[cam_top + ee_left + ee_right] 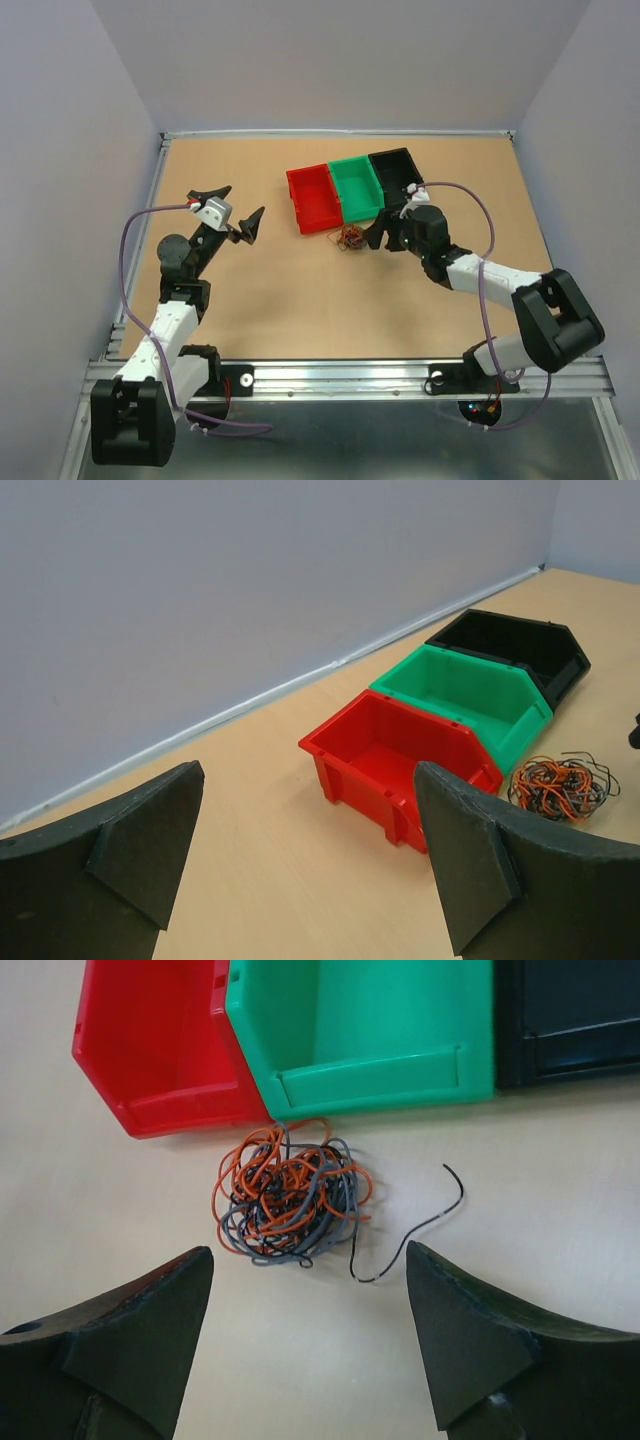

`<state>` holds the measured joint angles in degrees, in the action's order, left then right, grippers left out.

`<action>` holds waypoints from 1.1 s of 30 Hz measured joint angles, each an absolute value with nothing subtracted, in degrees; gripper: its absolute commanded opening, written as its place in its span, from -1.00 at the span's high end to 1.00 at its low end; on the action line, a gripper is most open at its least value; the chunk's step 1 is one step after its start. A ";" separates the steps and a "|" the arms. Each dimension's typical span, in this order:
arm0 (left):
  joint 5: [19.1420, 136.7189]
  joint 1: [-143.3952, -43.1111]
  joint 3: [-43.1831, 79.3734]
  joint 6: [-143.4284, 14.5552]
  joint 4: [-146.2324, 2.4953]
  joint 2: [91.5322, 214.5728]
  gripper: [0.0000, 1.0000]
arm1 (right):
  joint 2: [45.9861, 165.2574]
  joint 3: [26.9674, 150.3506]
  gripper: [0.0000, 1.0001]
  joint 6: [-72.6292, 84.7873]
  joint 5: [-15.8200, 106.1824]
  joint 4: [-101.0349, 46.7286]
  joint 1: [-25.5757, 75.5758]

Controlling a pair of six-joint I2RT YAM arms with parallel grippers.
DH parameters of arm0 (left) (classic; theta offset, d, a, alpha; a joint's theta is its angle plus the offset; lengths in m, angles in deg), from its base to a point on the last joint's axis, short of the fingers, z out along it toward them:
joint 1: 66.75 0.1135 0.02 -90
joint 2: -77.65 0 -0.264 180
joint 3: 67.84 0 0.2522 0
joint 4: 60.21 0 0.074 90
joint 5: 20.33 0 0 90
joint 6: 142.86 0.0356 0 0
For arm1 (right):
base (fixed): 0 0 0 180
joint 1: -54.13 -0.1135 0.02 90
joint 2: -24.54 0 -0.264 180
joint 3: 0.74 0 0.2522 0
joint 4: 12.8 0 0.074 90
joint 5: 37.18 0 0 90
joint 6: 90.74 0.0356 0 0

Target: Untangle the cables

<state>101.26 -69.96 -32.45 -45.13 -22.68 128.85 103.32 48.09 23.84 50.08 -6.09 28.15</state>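
On the table (250,290), just in front of the red bin (312,198) and green bin (357,188), you see the cables (290,1205) in a small ball, at 9 o'clock from your right gripper (310,1252). Its fingers stand wide, holding nothing. Your left gripper (243,202), well apart at 9 o'clock from the cables, is wide and empty too.

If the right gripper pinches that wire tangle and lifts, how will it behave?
Probably floppy: the wire tangle is thin curly strands, so it should sag rather than hold shape. Likely very light, and the interlooped strands may rise as one clump. The black strand trailing at its side may dangle or slip free.
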 measured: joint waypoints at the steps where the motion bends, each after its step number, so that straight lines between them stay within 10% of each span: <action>1: 101.29 -70.09 -32.38 -45.02 -22.88 129.02 -0.97 | 104.96 48.84 -0.61 23.49 50.28 -5.43 27.71; 13: 102.03 -71.73 -30.76 -43.10 -25.15 131.49 -0.96 | 119.39 58.72 0.14 20.76 50.17 -4.80 23.39; 18: 102.88 -73.23 -29.34 -41.66 -26.62 133.33 -0.96 | 120.77 61.14 0.98 19.73 48.92 -5.72 21.83; 33: 106.07 -82.39 -28.80 -31.82 -32.94 137.52 -0.98 | 111.39 60.18 0.99 18.92 41.01 -5.30 17.27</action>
